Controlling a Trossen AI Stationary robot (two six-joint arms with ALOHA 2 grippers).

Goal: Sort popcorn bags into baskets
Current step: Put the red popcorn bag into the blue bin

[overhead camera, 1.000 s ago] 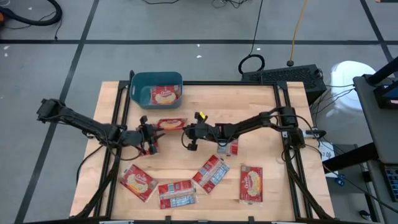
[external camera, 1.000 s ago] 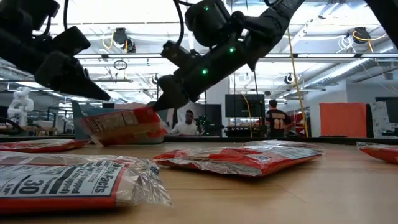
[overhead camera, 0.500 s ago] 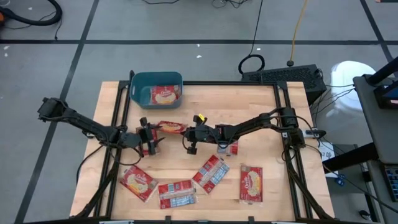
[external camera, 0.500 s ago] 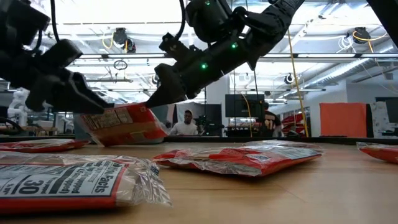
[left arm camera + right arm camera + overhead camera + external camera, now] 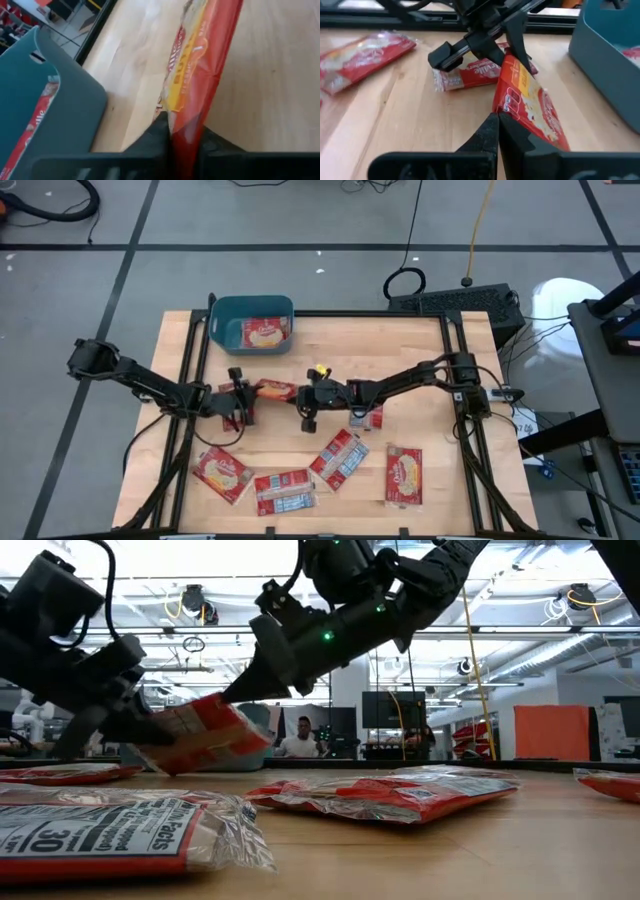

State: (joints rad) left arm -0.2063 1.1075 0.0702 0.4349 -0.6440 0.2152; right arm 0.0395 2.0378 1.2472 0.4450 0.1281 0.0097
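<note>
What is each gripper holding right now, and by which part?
One popcorn bag, held off the table: left gripper and right gripper pinch its opposite ends.

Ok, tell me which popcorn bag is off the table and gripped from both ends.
The popcorn bag mid-table, below the basket: the left gripper and right gripper each pinch an end. The others lie flat or sit in the basket.

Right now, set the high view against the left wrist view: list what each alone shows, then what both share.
Only the high view shows the right gripper shut on the held popcorn bag's other end, and four loose bags along the table's near edge. Only the left wrist view shows the left gripper pinching the bag's edge between its fingers. Both show that bag, the teal basket and a bag inside it.
</note>
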